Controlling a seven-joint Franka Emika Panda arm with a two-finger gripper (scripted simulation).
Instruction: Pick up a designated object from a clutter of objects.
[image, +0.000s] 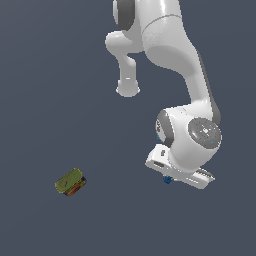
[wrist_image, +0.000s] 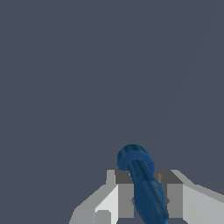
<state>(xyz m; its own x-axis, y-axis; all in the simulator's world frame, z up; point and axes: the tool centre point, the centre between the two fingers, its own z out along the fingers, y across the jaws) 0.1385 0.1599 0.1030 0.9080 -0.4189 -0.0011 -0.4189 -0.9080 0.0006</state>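
Note:
The tiny dark-blue knob-like thing (wrist_image: 142, 181) sits between my gripper's (wrist_image: 147, 192) two grey fingers (wrist_image: 125, 197), its rounded head sticking out past the tips. The gripper is shut on it. In the exterior view only a small blue bit of the thing (image: 167, 180) shows under the white hand, which hides the gripper (image: 168, 178) itself. The floor in the wrist view is bare dark grey, so the thing looks held above it. The yellow-green flat can (image: 69, 181) lies far off to the exterior view's left. The light-blue cup and the scissors are out of view.
A reddish-brown bit (image: 76, 190) shows at the can's lower edge; I cannot tell what it is. The white arm (image: 165, 45) reaches down from the top of the exterior view, over the dark grey floor (image: 60, 90).

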